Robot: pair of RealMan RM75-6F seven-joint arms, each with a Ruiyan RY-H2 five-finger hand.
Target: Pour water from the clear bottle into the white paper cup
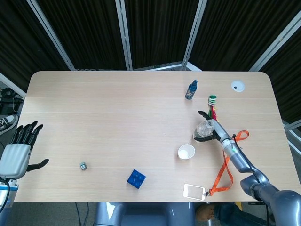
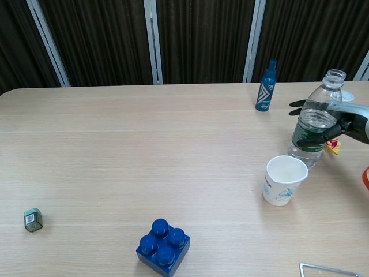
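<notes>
- The clear bottle (image 2: 314, 130) stands upright on the table (image 1: 117, 117), uncapped, with water in it and a green label around its lower part.
- The right hand (image 2: 341, 123) wraps its dark fingers (image 2: 314, 138) around the bottle's body, holding it from the right side; from the head view the same hand (image 1: 214, 133) sits against the bottle (image 1: 203, 130).
- The white paper cup (image 2: 283, 179) stands upright and open just in front of the bottle and slightly to its left, close to it but not touching.
- The left hand (image 1: 18, 150) hangs far to the left of the bottle, over the table's left edge, fingers spread and holding nothing.
- A small dark-blue spray bottle (image 2: 266, 86) stands behind the bottle, further from the robot.
- A blue toy brick (image 2: 164, 246) lies well to the left of the cup, near the front edge.
- A tiny grey cube (image 2: 33, 220) sits further left still.
- An orange lanyard (image 1: 225, 169) with a badge (image 1: 194, 190) trails to the right of the cup.
</notes>
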